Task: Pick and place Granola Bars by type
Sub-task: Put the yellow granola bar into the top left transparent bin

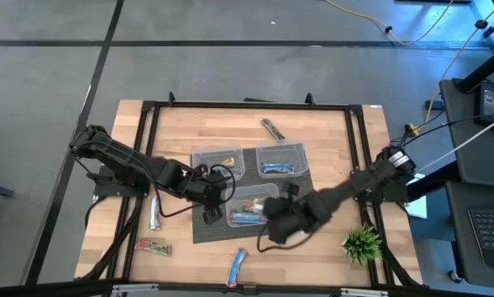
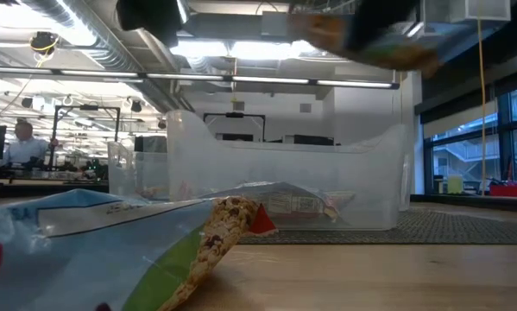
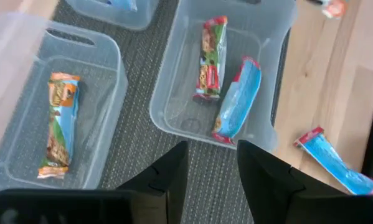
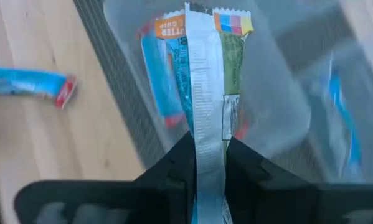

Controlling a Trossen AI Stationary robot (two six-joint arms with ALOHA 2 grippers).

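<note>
A: What is held, and by which arm?

B: A granola bar (image 4: 206, 93) is pinched between the closed fingers of the right gripper (image 4: 208, 163), around the middle of its length, with the back seam turned toward the wrist camera. It is hung over the near tub (image 1: 251, 206), which sits on the dark mat (image 1: 205, 229) toward the front edge of the tabletop (image 1: 329, 148).

A: And the left gripper?

B: The left gripper (image 3: 212, 163) is parted and empty, held over the mat just beside the near tub. In that tub a red-and-green bar (image 3: 211, 57) and a blue bar (image 3: 238, 99) are seen lying side by side.

A: Where are the other bars?

B: One orange-and-blue bar (image 3: 61, 123) lies in the rear-left tub (image 1: 218, 159) and a blue one (image 1: 277, 168) in the rear-right tub (image 1: 281, 158). Loose on the wood are a silver bar (image 1: 154, 212) near the left edge, a red-green one (image 1: 153, 246) at the front-left corner, a blue one (image 1: 237, 267) at the front edge, and a dark one (image 1: 271, 129) toward the rear edge.

A: How should such a bar be expected to handle?

B: It is judged light and fairly stiff along its length, with slick foil that could slide in the fingers and a crumbly filling that could be crushed. A hold across the middle of the width is judged safest for the loose bars; the crimped end is thin and may let the bar swing.
</note>
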